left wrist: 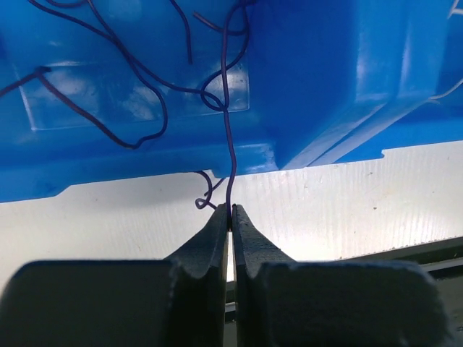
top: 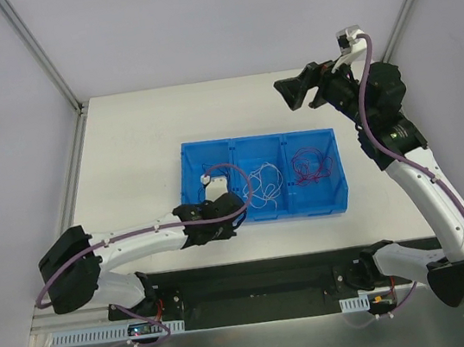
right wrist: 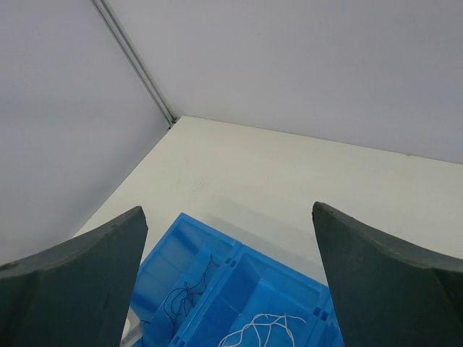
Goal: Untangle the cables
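A blue three-compartment tray [top: 257,138] holds the cables. A dark purple wire [left wrist: 228,123] runs from the left compartment over the tray's near wall [left wrist: 325,87] down to my left gripper [left wrist: 230,211], which is shut on its end just outside the tray. In the top view the left gripper [top: 231,213] sits at the tray's front edge, with a white wire [top: 267,184] in the middle compartment and a red wire [top: 311,166] in the right one. My right gripper [top: 294,94] hangs high above the tray's back right, open and empty [right wrist: 228,210].
The right wrist view looks down on the tray [right wrist: 217,249], the dark wire [right wrist: 184,296] and the white wire [right wrist: 264,329]. White tabletop [top: 133,153] surrounds the tray. Grey walls with metal frame posts [top: 39,54] close the back and sides.
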{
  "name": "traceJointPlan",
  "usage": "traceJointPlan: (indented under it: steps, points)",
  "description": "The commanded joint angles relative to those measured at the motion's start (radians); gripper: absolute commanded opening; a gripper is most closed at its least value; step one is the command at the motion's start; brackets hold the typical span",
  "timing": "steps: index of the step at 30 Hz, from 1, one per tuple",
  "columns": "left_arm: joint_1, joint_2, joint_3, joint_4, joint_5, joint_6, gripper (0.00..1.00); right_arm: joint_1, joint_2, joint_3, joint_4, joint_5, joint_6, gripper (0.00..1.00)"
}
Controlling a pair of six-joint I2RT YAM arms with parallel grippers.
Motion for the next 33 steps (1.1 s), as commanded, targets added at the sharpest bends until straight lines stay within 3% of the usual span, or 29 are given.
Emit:
traceJointPlan:
  steps: [1,5,12,16,19,21,27,33]
  points:
    - [-0.01,-0.116,0.026,-0.034,-0.104,0.123,0.0,-0.003,-0.023,0.004,0.025,0.023,-0.023,1.0]
    - [0.008,-0.219,0.059,-0.048,-0.179,0.245,0.0,-0.003,-0.017,0.01,0.011,0.032,-0.026,1.0]
    - [0.257,-0.166,0.113,0.015,0.034,0.359,0.0,-0.003,-0.034,0.007,0.002,0.028,-0.072,1.0]
    - [0.301,-0.121,0.185,0.043,0.034,0.428,0.02,-0.003,-0.026,0.02,-0.039,0.04,-0.094,0.99]
    - [0.337,-0.106,0.219,0.041,0.057,0.428,0.5,-0.003,-0.006,0.027,-0.039,0.031,-0.097,1.0]
    - [0.354,-0.121,0.208,0.041,0.069,0.413,0.65,-0.003,0.008,0.033,-0.048,0.022,-0.101,0.99]
    - [0.404,-0.242,0.147,0.072,0.19,0.419,0.81,-0.003,-0.023,0.05,-0.151,0.09,-0.158,1.0]
    - [0.46,-0.457,0.009,0.203,0.328,0.433,0.93,0.003,-0.225,-0.196,-0.231,0.233,-0.123,0.96]
